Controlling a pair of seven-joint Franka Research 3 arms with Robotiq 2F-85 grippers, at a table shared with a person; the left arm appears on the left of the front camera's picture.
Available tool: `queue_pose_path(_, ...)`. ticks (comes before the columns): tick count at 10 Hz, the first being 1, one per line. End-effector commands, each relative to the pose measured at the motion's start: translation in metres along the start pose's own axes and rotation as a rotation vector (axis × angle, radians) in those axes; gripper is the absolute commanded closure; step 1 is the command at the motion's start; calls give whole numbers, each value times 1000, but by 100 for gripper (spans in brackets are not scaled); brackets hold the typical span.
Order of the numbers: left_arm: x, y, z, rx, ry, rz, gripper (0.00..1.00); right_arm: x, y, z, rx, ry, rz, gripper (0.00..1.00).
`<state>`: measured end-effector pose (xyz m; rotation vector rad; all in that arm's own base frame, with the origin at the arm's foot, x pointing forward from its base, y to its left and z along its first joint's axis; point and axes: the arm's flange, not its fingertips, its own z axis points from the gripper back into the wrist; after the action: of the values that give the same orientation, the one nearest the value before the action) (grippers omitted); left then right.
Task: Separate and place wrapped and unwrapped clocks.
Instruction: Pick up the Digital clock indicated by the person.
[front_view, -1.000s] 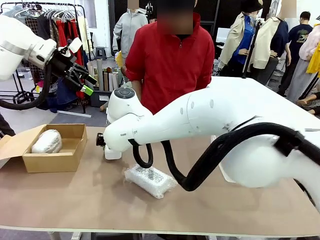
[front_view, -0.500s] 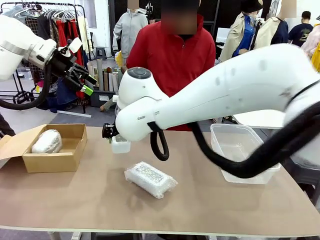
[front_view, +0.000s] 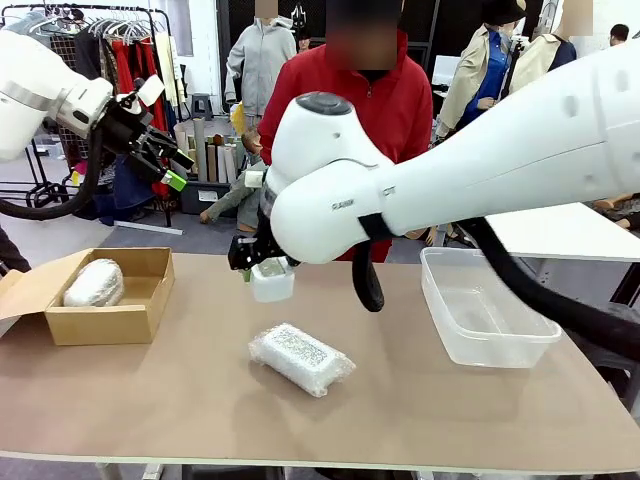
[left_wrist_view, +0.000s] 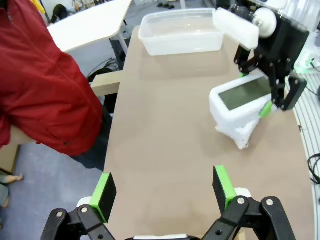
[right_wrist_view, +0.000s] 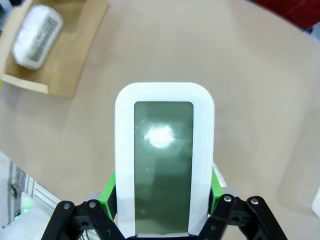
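Note:
The bare white clock (front_view: 272, 280) with its greenish-grey screen hangs above the table, and my right gripper (front_view: 262, 262) is shut on it. In the right wrist view the clock (right_wrist_view: 164, 160) sits upright between the green pads (right_wrist_view: 111, 187) of the right gripper (right_wrist_view: 164, 195). One bubble-wrapped clock (front_view: 300, 358) lies on the table just in front. Another wrapped clock (front_view: 93, 283) rests inside the cardboard box (front_view: 120, 322). My left gripper (front_view: 165, 160) is held high at the far left, open and holding nothing. Its fingers (left_wrist_view: 106, 190) spread wide in the left wrist view.
A clear plastic tub (front_view: 500, 345) stands at the table's right, seen as well in the left wrist view as tub (left_wrist_view: 180, 35). A person in a red top (front_view: 345, 110) stands at the far edge, behind the right arm. Bare brown tabletop lies between box and tub.
My right arm has lifted the bare clock off the table and carried it rightward over the last second. The left arm and both wrapped clocks have stayed put.

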<state>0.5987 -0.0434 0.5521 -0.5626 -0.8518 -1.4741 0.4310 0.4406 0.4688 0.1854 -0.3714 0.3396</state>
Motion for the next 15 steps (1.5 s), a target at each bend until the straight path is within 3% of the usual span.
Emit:
queue_pose_path(1, 0, -1, 1, -1, 0, 1, 0, -8, -13, 36, 16, 9, 9, 100)
queue_pose_path(5, 0, -1, 1, -1, 0, 1, 0, -3, -26, 121, 5, 15, -45, 100)
queue_pose_path(10, 0, -1, 1, -1, 0, 1, 0, -15, -41, 196, 48, -86, -49, 100)
queue_pose_path(13, 0, -1, 1, -1, 0, 1, 0, -27, -52, 212, 57, -133, -69, 100)
queue_pose_path(15, 0, -1, 1, -1, 0, 1, 0, -13, -37, 211, 24, -111, -79, 100)
